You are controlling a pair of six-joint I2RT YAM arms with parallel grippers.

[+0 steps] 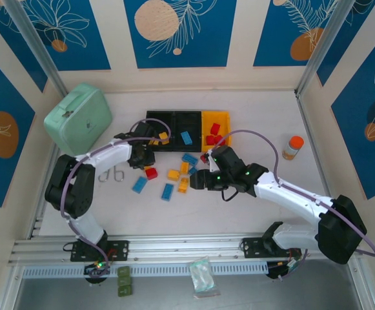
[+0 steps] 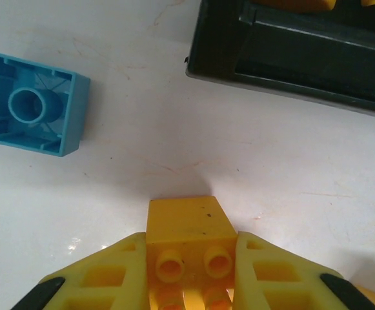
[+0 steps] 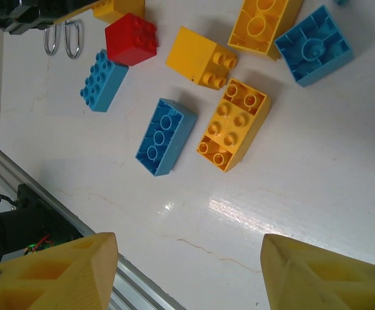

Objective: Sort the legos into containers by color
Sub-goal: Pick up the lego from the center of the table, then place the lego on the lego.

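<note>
Clenched on a yellow-orange brick (image 2: 188, 223), studs toward the camera: left gripper (image 2: 190, 261), low over the white bench (image 2: 271, 174) and just short of a black bin (image 2: 290, 58). Off to one side, apart from the grasp, an upturned blue brick (image 2: 29, 103), hollow side showing.

From above, left gripper (image 1: 153, 143) at the near edge of the left black bin (image 1: 161, 119). Yellow-orange speck at its tip probably the held brick, though too small to be sure. One blue brick (image 1: 186, 137) in the middle black bin (image 1: 188, 119), red bricks (image 1: 215, 128) in the yellow bin (image 1: 224, 119).

Released, nothing between the fingers: right gripper (image 3: 187, 274), hanging above bare bench near the loose pile. Ahead of it, a long yellow-orange brick (image 3: 232, 124) just beside a long blue brick (image 3: 166, 135). Farther out, a red brick (image 3: 131, 39) beside another blue one (image 3: 103, 79).
</note>
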